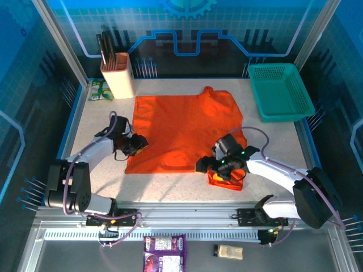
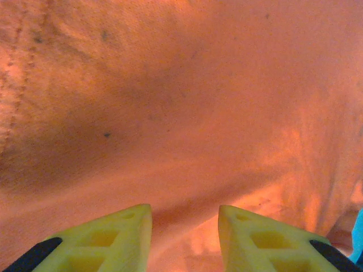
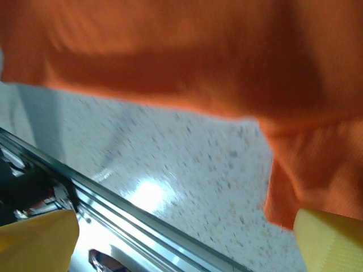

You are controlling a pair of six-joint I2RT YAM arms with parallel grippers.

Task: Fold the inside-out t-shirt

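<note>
The inside-out t-shirt (image 1: pixel 181 127) lies spread across the middle of the table, bright orange and mostly flat, with a bunched fold (image 1: pixel 226 180) at its near right corner. My left gripper (image 1: pixel 138 144) sits at the shirt's left edge. In the left wrist view it (image 2: pixel 185 212) is open just above the orange cloth (image 2: pixel 187 102), nothing pinched between its yellow fingers (image 2: pixel 122 226). My right gripper (image 1: pixel 209 167) hovers over the near right corner. In the right wrist view it (image 3: pixel 181 226) is wide open above bare table, and a hanging flap of shirt (image 3: pixel 306 170) sits beside its right finger (image 3: pixel 332 238).
A teal mesh basket (image 1: pixel 281 90) stands at the back right. A beige holder with dark handles (image 1: pixel 117 76) and a green packet (image 1: pixel 99 89) are at the back left. The speckled table (image 1: pixel 102 175) ends at a metal rail (image 3: pixel 113 209) close to the right gripper.
</note>
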